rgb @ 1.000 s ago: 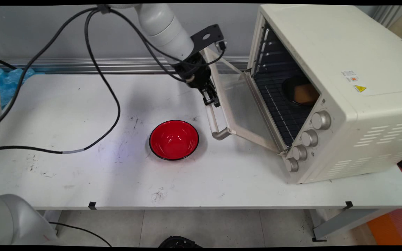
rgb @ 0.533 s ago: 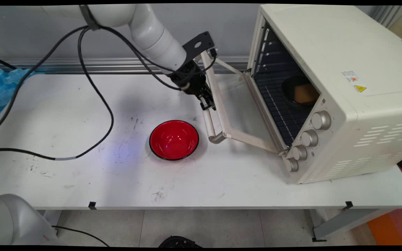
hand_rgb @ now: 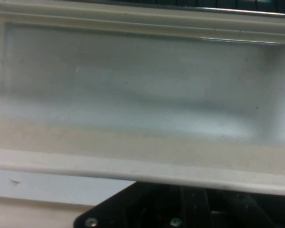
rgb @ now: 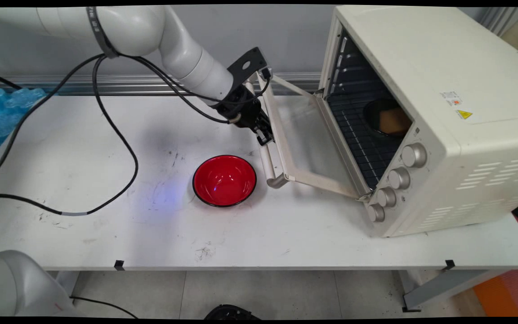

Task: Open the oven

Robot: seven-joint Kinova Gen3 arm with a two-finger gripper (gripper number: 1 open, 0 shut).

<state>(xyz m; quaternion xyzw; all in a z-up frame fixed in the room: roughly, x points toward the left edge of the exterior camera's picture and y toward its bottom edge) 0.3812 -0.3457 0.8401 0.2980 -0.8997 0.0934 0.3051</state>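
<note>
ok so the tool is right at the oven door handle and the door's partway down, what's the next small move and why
Probably ease the tool a little further down and outward with the handle. The oven door hangs at a slant, not yet flat, and the red bowl sits just beside the handle's lower end, so a short, slow move seems safest. A dark dish rests on the rack inside.

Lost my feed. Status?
Gripper on oven door handle; grip unclear. Door hangs partly open. Red bowl beside handle, apart.

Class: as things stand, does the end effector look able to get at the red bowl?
Probably yes: the end effector sits at the oven door handle, and the red bowl lies uncovered on the table nearby.
</note>
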